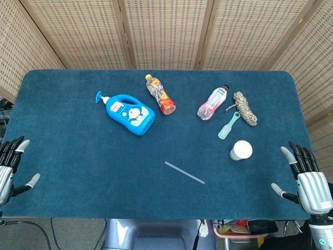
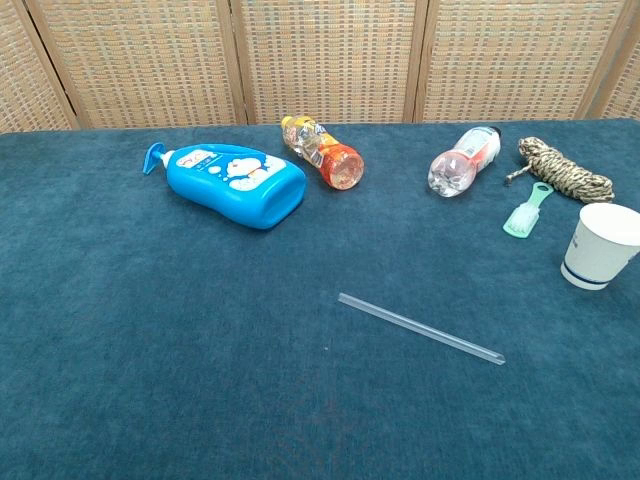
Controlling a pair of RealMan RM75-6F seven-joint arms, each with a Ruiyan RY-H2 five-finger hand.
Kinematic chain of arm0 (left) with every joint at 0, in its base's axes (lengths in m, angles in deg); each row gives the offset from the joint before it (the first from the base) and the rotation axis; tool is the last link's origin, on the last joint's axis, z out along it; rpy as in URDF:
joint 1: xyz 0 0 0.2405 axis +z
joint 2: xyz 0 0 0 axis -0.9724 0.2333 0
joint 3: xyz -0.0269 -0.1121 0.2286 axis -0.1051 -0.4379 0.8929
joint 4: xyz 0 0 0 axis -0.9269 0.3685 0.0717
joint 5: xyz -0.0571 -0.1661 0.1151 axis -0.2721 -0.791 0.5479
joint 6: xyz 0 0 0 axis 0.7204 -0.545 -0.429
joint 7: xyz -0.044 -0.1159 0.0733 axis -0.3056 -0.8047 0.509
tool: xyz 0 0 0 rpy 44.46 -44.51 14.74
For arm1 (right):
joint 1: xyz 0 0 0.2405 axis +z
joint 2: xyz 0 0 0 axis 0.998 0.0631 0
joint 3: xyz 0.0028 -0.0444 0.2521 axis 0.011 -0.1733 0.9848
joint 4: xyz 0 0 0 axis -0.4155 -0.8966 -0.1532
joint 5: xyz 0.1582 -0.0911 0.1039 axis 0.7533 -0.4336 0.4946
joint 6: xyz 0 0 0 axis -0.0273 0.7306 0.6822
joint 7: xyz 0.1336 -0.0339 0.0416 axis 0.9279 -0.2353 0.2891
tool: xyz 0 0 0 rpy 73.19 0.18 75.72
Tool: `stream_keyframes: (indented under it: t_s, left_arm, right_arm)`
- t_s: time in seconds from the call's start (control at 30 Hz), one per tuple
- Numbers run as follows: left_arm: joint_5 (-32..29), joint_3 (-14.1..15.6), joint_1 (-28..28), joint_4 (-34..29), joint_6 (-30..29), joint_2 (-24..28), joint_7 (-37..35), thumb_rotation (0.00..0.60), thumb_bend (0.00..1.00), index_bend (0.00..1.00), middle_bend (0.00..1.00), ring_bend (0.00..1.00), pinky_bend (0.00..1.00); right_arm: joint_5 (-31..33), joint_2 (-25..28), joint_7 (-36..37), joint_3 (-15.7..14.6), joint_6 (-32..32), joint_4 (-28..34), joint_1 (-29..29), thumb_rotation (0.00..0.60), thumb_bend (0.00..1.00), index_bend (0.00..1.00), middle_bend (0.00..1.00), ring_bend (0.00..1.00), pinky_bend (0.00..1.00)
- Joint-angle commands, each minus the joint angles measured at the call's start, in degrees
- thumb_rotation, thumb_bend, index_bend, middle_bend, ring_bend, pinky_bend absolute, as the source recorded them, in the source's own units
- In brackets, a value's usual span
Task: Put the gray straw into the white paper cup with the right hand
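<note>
Only the head view shows the hands — right hand [image 1: 307, 174] and left hand [image 1: 11, 166] at the surface [image 1: 78, 166] edges, partly cropped, fingers apparently spread, holding nothing. Gray straw [image 1: 184, 172] lies flat, left of the right hand; white paper cup [image 1: 241, 150] stands upright nearer it.
</note>
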Motion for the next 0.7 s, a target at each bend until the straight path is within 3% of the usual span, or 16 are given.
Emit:
stream_keyframes:
  t_s: [0.03,0.27,0.47,0.6,0.7]
  left_arm:
    - [0.0,0.0,0.0,0.0,0.0,0.0,0.0,0.600,0.29,0.00,0.00,0.00,0.00]
    - [-0.1,-0.1,0.0,-0.2,0.1,0.0,0.4,0.600,0.29,0.00,0.00,0.00,0.00]
    - [-0.4,-0.3,-0.1,-0.6,0.3,0.0,0.7,0.600,0.29,0.00,0.00,0.00,0.00]
    - [-1.5,-0.7,-0.8,-0.6,1.8,0.0,0.9,0.600,0.29,0.00,0.00,0.00,0.00]
    - [-2.2,-0.9,-1.1,-0.5,2.5,0.0,0.8,0.600,0.29,0.00,0.00,0.00,0.00]
  right_arm:
    - [-0.1,-0.1,-0.3,-0.1,-0.3,0.0,0.1,0.600,0.00,0.04,0.00,0.00,0.00]
    - [-3.5,-1.1,-1.3,-0.1,-3.7,0.4,3.4,0.600,0.00,0.10,0.00,0.00,0.00]
    - [-5.5,1.6,-3.8,2.2,-15.5,8.4,12.6,0.600,0.00,0.21,0.00,0.00,0.00]
    - [3.0,1.2,-11.4,6.8,-28.7,14.8,21.1,0.600,0.01,0.30,0.00,0.00,0.00]
    - [9.4,-1.0,-18.6,8.6,-33.1,16.2,24.4,0.600,0.09,0.34,0.00,0.00,0.00]
